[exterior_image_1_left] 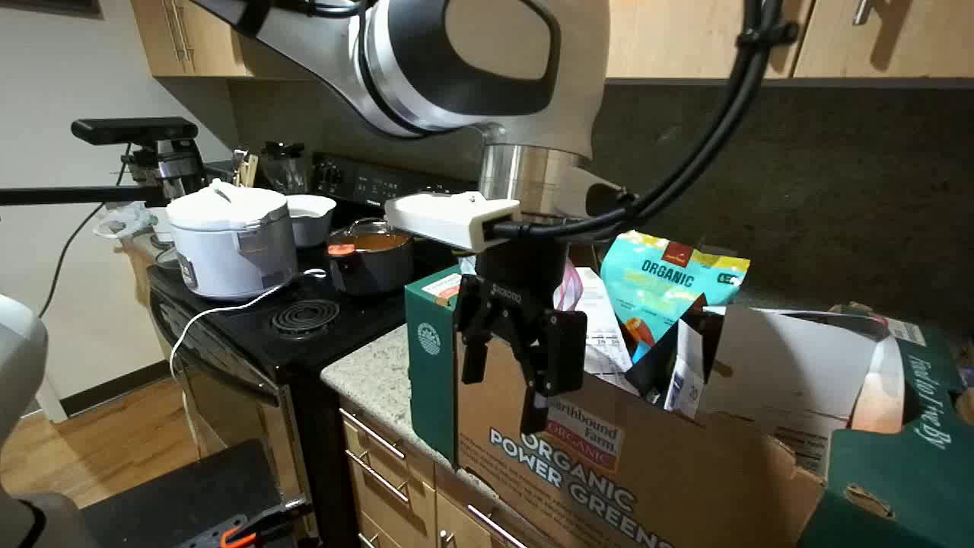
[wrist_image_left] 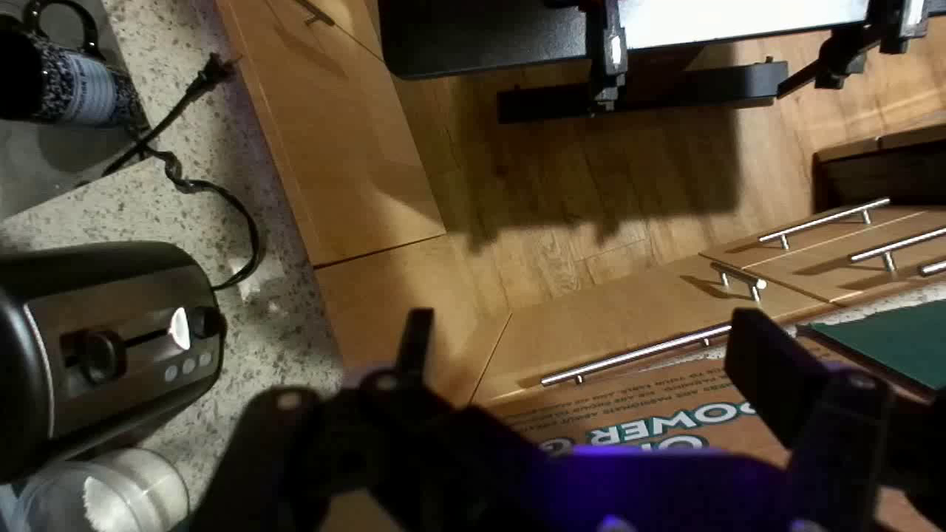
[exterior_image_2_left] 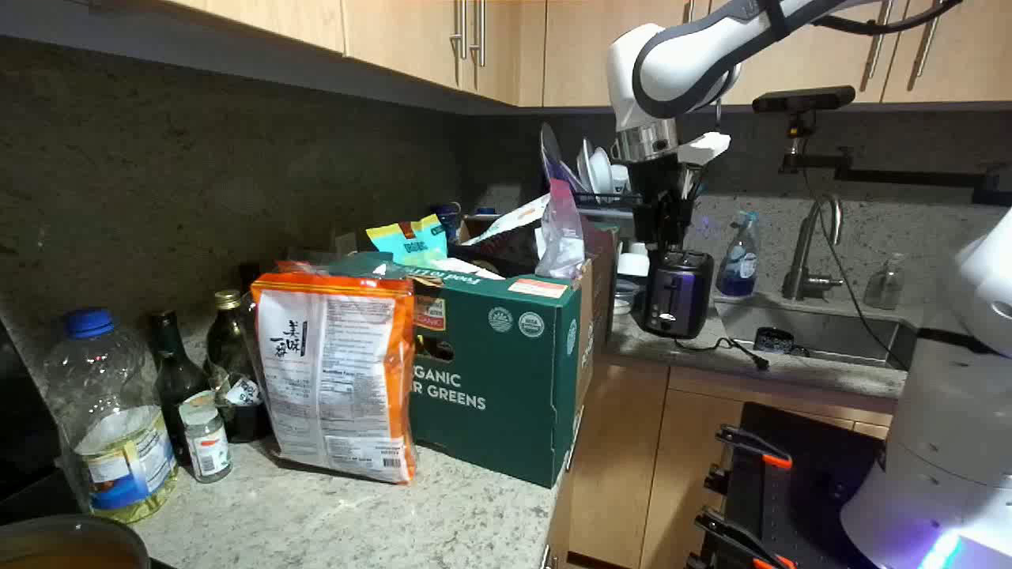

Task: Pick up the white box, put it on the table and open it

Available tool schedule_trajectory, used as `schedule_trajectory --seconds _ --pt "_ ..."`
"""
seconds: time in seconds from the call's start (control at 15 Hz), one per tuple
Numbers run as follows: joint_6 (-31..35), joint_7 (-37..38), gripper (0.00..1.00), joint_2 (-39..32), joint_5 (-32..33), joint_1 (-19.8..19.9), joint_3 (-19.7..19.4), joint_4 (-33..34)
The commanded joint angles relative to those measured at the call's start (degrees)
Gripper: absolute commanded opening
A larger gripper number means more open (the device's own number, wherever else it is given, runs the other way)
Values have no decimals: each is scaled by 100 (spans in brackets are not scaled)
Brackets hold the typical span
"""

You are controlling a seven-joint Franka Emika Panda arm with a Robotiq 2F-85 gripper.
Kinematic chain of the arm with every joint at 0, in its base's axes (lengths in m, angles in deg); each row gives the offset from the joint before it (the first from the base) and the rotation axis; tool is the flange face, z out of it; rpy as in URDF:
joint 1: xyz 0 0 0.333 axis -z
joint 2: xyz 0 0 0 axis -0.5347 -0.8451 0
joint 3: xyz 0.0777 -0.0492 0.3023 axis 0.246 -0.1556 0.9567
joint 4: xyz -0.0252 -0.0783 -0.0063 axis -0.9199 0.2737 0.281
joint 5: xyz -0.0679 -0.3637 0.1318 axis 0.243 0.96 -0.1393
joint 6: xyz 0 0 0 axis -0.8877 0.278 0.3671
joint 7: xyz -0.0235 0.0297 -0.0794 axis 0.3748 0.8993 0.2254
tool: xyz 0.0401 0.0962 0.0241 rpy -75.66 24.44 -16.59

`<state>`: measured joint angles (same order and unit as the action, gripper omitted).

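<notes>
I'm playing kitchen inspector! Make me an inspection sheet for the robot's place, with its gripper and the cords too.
Surface: speckled counter; big box stands on it.
Job's things: white box, probably the slim one, inside the big box.
Clutter: bag, bottles, toaster.
Gripper: open, holding nothing.
Cables: toaster cord, plug near the counter's edge; white cord drapes over the stove.
Surroundings: pot and cooker on the stove; sink.

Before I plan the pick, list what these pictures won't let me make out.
Slim white carton, lower part: hidden by the near wall of the cardboard box in an exterior view.
Orange-edged bag, fine print: too small in an exterior view.
Speckled mug, lettering: blurred in the wrist view.
</notes>
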<state>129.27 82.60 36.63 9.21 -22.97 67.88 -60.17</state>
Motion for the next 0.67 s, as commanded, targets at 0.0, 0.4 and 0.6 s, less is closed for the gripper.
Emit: schedule_trajectory --seconds 0.0,0.4,0.6 --pt "-11 10 100 0 9 -36 -40 7" --pt "-29 224 100 37 5 -258 232 114" --pt "-106 364 100 -5 28 -447 459 316"
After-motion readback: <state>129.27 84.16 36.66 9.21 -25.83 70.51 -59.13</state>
